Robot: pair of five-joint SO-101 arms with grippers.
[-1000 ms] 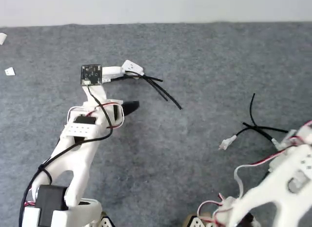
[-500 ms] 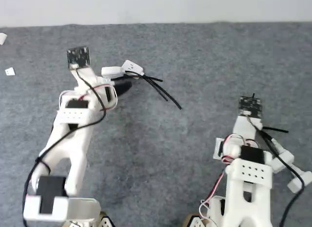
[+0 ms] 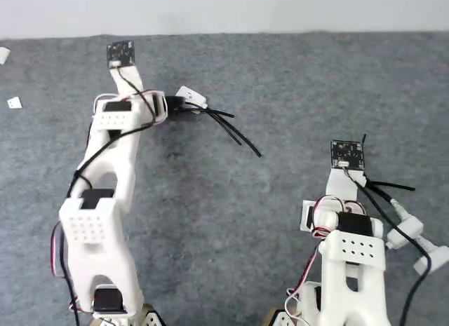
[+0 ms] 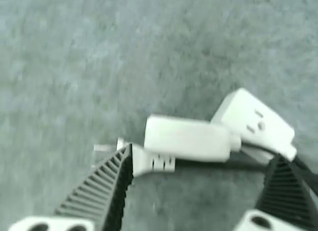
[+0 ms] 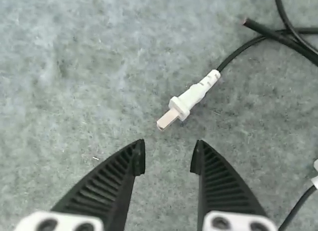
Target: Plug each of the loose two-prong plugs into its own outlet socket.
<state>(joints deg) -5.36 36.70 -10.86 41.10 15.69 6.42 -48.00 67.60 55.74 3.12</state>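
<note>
left: left tool (image 4: 202,156) wide open, astride white plug (image 4: 188,139) beside socket (image 4: 256,122) | right: right tool (image 5: 169,144) narrowly open, near second plug (image 5: 191,99) lying on grey table (image 5: 74,67)

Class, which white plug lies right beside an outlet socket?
The plug at the left gripper; the other plug, before the right gripper, lies on bare carpet.

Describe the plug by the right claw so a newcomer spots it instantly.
On the grey mat, just ahead of the open right claw, lies a slim white plug. Its neighbours are bare black cords; it alone has prongs, facing the claw.
</note>
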